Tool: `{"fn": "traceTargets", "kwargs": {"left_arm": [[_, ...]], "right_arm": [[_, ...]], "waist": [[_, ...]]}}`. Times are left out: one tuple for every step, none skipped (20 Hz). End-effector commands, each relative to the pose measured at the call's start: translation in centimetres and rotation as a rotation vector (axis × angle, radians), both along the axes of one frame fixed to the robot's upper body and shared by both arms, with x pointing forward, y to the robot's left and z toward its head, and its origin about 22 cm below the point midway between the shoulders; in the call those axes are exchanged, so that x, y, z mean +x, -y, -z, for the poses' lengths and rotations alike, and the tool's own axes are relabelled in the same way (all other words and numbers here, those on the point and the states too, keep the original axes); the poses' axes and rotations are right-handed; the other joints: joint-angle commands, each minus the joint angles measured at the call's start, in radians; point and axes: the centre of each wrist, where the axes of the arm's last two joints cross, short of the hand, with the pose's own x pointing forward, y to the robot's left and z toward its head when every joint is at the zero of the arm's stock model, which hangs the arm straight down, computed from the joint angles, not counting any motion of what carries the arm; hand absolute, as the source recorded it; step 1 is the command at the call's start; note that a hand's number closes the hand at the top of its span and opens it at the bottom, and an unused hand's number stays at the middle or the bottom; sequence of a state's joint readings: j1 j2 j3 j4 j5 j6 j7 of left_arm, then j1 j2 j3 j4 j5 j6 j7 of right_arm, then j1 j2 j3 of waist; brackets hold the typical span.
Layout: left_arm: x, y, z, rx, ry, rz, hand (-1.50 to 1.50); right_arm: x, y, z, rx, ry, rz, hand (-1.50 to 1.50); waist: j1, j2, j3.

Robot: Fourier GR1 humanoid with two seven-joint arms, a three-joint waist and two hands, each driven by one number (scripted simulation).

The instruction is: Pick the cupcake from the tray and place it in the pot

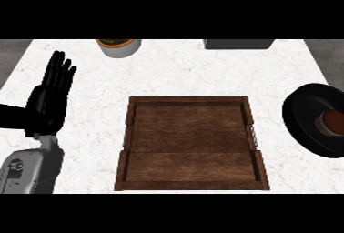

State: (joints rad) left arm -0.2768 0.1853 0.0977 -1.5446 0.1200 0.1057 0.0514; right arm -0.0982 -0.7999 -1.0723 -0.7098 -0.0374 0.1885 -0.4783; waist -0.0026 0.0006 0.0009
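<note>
Worktop (pixel 174 77): white marbled stone surface, runs across the full view, grey floor visible beyond its far corners.

Tray (pixel 191 109): dark brown rectangular wooden tray w/ raised rim, sits centre of worktop, long axis running away from the robot. Small metal handle on its right side wall. Nothing lies inside the tray.

Pot (pixel 306 123): black round pot, on worktop to the right of the tray, close to but apart from the tray's right rim; its right portion is cut by the view's edge.

Cupcake (pixel 331 122): brown round cupcake w/ lighter wrapper band, sits inside the black pot, toward the right of the pot's floor. Partly cropped by the view's edge. Not in contact w/ any robot hand.

Left robot hand (pixel 48 98): black, on grey forearm, at view's left, well apart from the tray. Fingers straight, held side by side, pointing up toward the far edge of the worktop. Holds nothing. At rest.

Right robot hand: does not show in the view.

Other items: grey round bowl (pixel 121 46) w/ brownish-green contents, at far edge, left of centre, partly cropped. Dark grey rectangular object (pixel 238 43), far edge, right of centre, also cropped; type cannot be determined.
</note>
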Motion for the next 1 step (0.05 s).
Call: {"fn": "traceTargets", "kwargs": {"left_arm": [[-0.36, -0.67, -0.24, -0.002, 0.002, -0.010, 0.00]], "right_arm": [[-2.12, 1.20, 0.76, -0.012, -0.010, 0.022, -1.50]], "waist": [[0.004, 0.000, 0.000]]}}
